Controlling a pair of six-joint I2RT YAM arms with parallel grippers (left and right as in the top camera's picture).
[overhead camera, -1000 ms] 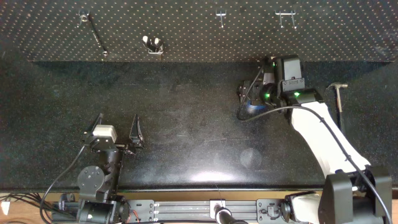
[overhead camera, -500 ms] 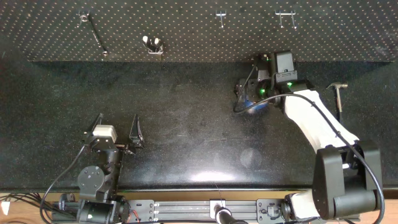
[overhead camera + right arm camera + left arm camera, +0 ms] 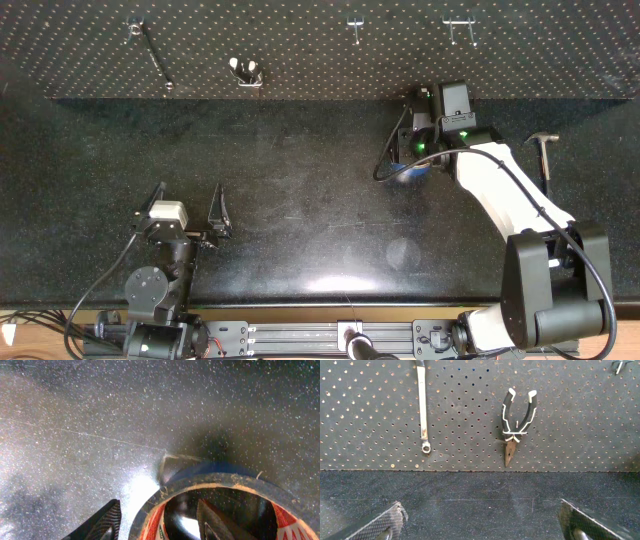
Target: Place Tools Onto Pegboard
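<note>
Wrist view: my right gripper (image 3: 157, 522) spread, one finger inside the tape roll (image 3: 220, 469), one outside. Top view: hammer (image 3: 545, 155) right of it. My left gripper (image 3: 481, 510) spread, pliers (image 3: 516, 420) ahead.

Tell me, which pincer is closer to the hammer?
Right. The right pincer sits at the tape roll, not far from the hammer. The left pincer is way across the table, near its own base.
</note>
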